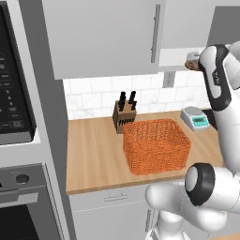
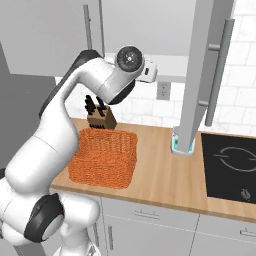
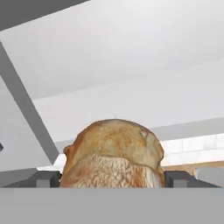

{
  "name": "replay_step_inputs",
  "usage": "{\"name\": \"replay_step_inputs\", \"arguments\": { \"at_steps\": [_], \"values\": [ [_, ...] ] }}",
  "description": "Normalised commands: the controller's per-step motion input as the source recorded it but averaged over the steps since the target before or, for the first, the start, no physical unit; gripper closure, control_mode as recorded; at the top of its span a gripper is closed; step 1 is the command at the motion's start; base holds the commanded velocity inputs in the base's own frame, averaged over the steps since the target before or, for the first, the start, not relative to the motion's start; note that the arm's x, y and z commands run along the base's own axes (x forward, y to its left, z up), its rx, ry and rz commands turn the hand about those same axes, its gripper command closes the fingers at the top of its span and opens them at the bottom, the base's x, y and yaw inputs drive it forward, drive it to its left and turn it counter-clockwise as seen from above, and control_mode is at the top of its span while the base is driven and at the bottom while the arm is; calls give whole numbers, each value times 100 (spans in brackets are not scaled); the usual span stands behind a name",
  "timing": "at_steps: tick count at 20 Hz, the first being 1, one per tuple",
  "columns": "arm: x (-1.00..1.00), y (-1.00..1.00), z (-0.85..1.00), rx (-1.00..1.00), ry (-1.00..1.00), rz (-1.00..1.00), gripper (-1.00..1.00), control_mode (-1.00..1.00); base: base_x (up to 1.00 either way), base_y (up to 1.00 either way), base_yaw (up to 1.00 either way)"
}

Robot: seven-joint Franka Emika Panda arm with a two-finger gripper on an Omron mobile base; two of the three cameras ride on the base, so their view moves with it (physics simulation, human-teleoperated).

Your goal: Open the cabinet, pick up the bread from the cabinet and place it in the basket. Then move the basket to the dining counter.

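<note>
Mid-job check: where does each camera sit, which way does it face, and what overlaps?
Left base view: behind-left, looking down at basket, knife block; arm lower right.
Right base view: behind-right, same worktop; arm lower left, open cabinet door.
Hand view: along gripper into cabinet, bread between fingers.
Shared: basket, knife block.

The white arm is reaching up high, elbow bent, its hand sitting with fingertips closed on the bread.

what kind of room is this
A kitchen, rendered rather than real. A wood worktop with white tile behind carries a knife block and a kitchen scale, a black cooktop is set into it, and wall cabinets hang above.
</note>
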Motion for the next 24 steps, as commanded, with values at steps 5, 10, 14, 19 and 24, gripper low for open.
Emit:
{"name": "replay_step_inputs", "arguments": {
  "at_steps": [5,10,14,19,24],
  "values": [
    [-100,20,5,7,37,0,100,-100,0,0,0],
    [-53,23,-94,2,6,2,100,-100,0,0,0],
    [4,10,-100,0,0,6,100,-100,0,0,0],
    [26,36,-93,0,10,3,100,-100,0,0,0],
    [23,27,-65,0,23,2,100,-100,0,0,0]
  ]
}}
